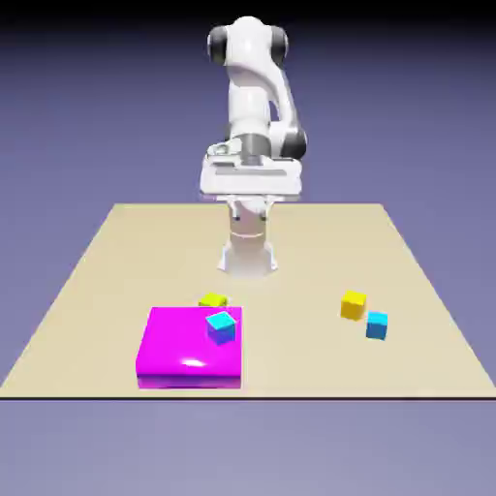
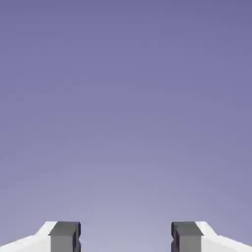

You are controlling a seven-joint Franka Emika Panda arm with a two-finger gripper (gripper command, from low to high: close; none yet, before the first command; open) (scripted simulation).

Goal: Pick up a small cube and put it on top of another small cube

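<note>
Lime cube [image 1: 212, 301] on table [image 1: 300, 358], well below fingers [image 2: 65, 236]; fingers spread, grasping nothing.

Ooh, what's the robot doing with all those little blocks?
Nothing is picked up yet: the robot's fingers are open and empty, high above the table. The lime cube and golden-yellow cube lie apart, so the stack isn't made. One cyan cube sits on a magenta block.

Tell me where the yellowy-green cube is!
In the exterior view, the yellowy-green cube is left of the middle, peeking out just behind the big pink block.
</note>
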